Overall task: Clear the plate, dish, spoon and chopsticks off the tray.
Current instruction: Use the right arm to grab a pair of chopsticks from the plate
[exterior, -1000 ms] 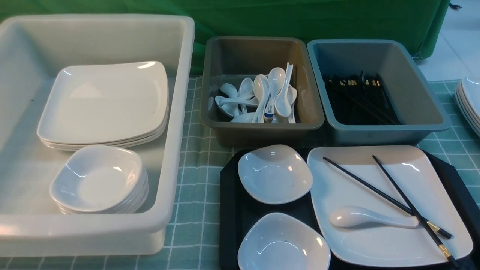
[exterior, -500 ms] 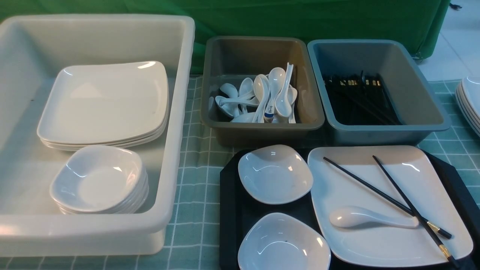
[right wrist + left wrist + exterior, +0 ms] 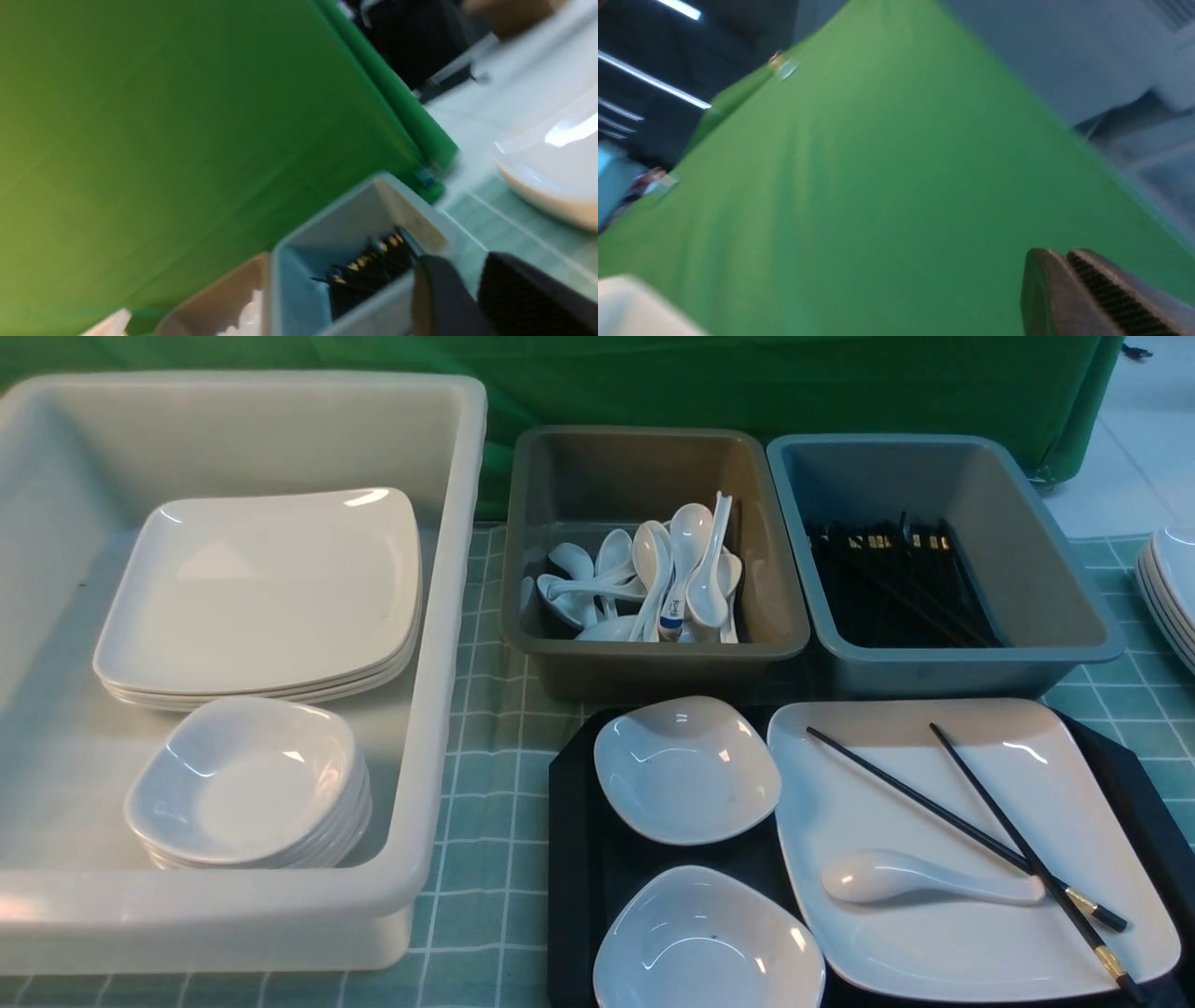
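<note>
The black tray (image 3: 574,859) lies at the front right of the table. The large white plate (image 3: 934,943) sits on its right part. The white spoon (image 3: 920,880) and the pair of black chopsticks (image 3: 962,826), crossed, lie on the plate. Two small white dishes (image 3: 686,770) (image 3: 705,943) sit on the tray's left part. Neither gripper shows in the front view. In the left wrist view my left gripper (image 3: 1064,254) is shut and empty, in front of the green backdrop. In the right wrist view my right gripper (image 3: 462,263) is slightly open and empty, beside the chopstick tub.
A big white tub (image 3: 439,616) at the left holds stacked plates (image 3: 261,588) and dishes (image 3: 247,784). Behind the tray stand a brown-grey tub (image 3: 653,649) of spoons and a blue-grey tub (image 3: 962,658) of chopsticks. More plates (image 3: 1172,588) are stacked at the right edge.
</note>
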Available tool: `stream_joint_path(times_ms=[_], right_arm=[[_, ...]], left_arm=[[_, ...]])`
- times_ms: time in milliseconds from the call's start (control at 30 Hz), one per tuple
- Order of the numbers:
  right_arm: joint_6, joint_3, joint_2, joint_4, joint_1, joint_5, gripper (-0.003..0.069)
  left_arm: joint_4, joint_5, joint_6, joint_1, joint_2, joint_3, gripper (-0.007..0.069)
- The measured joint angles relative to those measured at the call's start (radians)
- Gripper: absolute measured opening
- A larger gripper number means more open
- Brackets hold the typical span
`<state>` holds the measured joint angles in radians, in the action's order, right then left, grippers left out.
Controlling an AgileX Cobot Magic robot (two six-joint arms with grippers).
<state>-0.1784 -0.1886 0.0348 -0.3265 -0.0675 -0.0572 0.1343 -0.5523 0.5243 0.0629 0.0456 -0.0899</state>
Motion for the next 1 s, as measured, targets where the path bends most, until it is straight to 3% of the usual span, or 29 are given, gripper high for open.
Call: stream_joint_path(times_ms=[33, 100, 133, 200, 300, 400, 433, 467, 667, 733, 800, 867, 967, 1000], right_arm=[[0.078, -0.128, 0.058, 0.000, 0.013, 0.126, 0.0054], [0.158, -0.281, 0.178, 0.004, 0.028, 0.311, 0.0034], [0.215, -0.411, 0.299, 0.017, 0.038, 0.517, 0.0029], [0.283, -0.560, 0.448, 0.036, 0.054, 0.720, 0.0026], [0.361, -0.728, 0.698, 0.061, 0.065, 0.997, 0.0026], [0.432, -0.811, 0.892, 0.087, 0.066, 1.108, 0.0025], [0.437, -0.813, 0.902, 0.088, 0.066, 1.110, 0.0025], [0.475, -0.827, 0.983, 0.094, 0.067, 1.116, 0.0023], [0.562, -0.833, 1.181, 0.112, 0.119, 1.035, 0.0044], [0.563, -0.833, 1.249, 0.127, 0.155, 0.985, 0.0103], [0.565, -0.834, 1.342, 0.186, 0.205, 0.892, 0.0254], [0.561, -0.834, 1.386, 0.223, 0.221, 0.849, 0.0332], [0.509, -0.836, 1.513, 0.306, 0.246, 0.728, 0.0494], [0.502, -0.840, 1.547, 0.316, 0.247, 0.704, 0.0510]], left_arm=[[-0.070, 0.135, 0.054, 0.000, 0.031, -0.098, 0.0017], [-0.191, 0.427, 0.152, 0.000, 0.121, -0.317, 0.0017], [-0.232, 0.612, 0.144, 0.000, 0.199, -0.434, 0.0017], [-0.247, 0.884, 0.026, -0.001, 0.288, -0.576, 0.0017], [-0.187, 1.267, -0.241, -0.002, 0.493, -0.780, 0.0017], [-0.073, 1.560, -0.436, -0.002, 0.690, -0.863, 0.0017], [-0.063, 1.573, -0.459, -0.002, 0.702, -0.864, 0.0017], [0.024, 1.652, -0.538, -0.002, 0.795, -0.860, 0.0017], [0.249, 1.644, -0.734, -0.012, 0.925, -0.813, 0.0004], [0.268, 1.622, -0.759, -0.041, 0.933, -0.803, 0.0001], [0.265, 1.604, -0.757, -0.121, 0.933, -0.798, 0.0000], [0.257, 1.597, -0.749, -0.161, 0.933, -0.797, 0.0000], [0.178, 1.584, -0.668, -0.315, 0.933, -0.792, 0.0000], [0.141, 1.579, -0.630, -0.360, 0.933, -0.791, 0.0000]])
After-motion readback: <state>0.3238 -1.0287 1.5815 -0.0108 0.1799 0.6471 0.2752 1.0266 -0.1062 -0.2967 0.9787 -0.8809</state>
